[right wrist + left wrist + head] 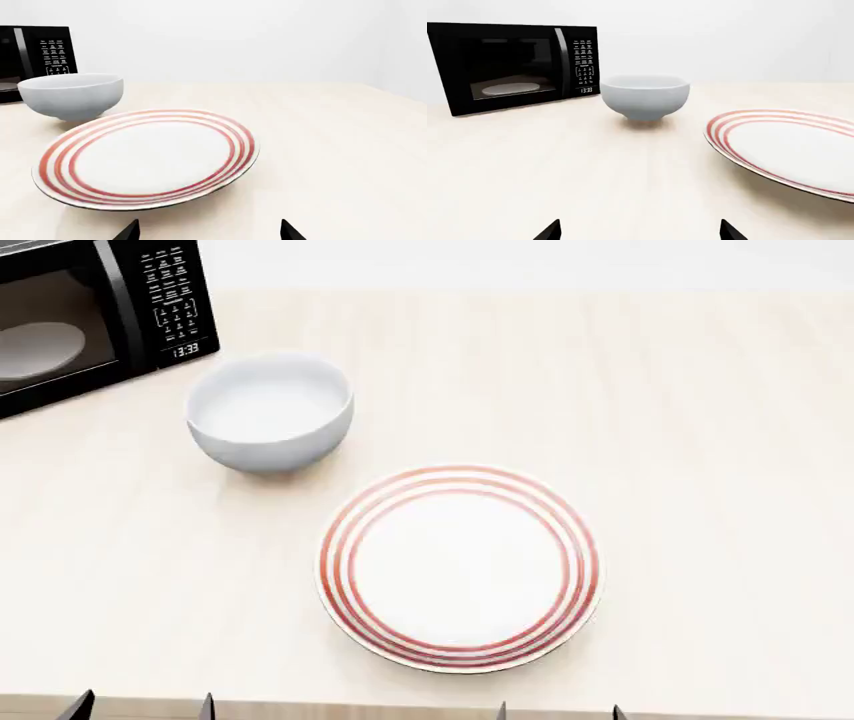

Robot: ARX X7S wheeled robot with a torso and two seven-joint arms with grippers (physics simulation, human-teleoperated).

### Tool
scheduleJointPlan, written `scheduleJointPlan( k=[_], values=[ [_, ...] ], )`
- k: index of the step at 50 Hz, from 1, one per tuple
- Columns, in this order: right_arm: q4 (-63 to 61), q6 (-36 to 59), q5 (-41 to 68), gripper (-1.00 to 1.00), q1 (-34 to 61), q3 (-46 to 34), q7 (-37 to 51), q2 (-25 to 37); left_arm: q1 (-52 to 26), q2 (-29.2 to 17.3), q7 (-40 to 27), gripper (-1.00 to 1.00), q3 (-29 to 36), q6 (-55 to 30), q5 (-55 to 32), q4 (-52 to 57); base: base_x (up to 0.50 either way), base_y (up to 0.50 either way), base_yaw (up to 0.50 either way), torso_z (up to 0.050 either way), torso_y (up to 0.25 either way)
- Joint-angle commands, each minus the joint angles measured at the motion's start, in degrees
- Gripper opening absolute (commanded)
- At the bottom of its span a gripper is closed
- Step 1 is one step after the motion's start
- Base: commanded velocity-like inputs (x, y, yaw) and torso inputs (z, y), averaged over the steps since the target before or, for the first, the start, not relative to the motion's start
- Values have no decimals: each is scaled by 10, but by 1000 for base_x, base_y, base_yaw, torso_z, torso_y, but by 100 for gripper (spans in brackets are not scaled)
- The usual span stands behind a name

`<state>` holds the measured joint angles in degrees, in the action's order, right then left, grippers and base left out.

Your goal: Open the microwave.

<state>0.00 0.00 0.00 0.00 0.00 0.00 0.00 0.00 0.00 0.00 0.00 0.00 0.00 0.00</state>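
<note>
The microwave (pixel 80 315) stands at the table's far left with its door shut. It is black, with a vertical handle (pixel 118 300), a white-marked keypad (pixel 171 295) and a clock reading 13:33. The white turntable (pixel 510 89) shows through the glass. It also shows in the left wrist view (pixel 514 65) and partly in the right wrist view (pixel 37 55). My left gripper (pixel 640 232) is open and empty at the table's near edge, far from the microwave. My right gripper (pixel 209 231) is open and empty, just in front of the plate. Only fingertips (pixel 86 706) show in the head view.
A pale grey bowl (pixel 270 410) stands just right of the microwave's front. A white plate with red rings (pixel 458 567) lies in the middle of the light wooden table (pixel 721 440). A white wall is behind.
</note>
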Motion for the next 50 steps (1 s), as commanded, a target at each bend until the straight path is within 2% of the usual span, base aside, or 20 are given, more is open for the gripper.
scheduleJointPlan(
  k=[1,8,23,50],
  values=[
    [-36,17,-9,100,-11,-11,31,7,13,-14,4,100,13,-22,-15,38,0,0,0,0,0],
    [-160,73,20,100,-46,-28,37,24,33,-30,2,100,21,-46,-39,105,0,0,0,0,0],
    [-214,77,32,100,-49,-48,57,41,52,-49,-11,100,26,-68,-64,163,90,63,0,0,0],
    [-218,78,42,100,-44,-74,83,58,52,-67,-35,100,42,-72,-75,162,242,442,0,0,0]
  ],
)
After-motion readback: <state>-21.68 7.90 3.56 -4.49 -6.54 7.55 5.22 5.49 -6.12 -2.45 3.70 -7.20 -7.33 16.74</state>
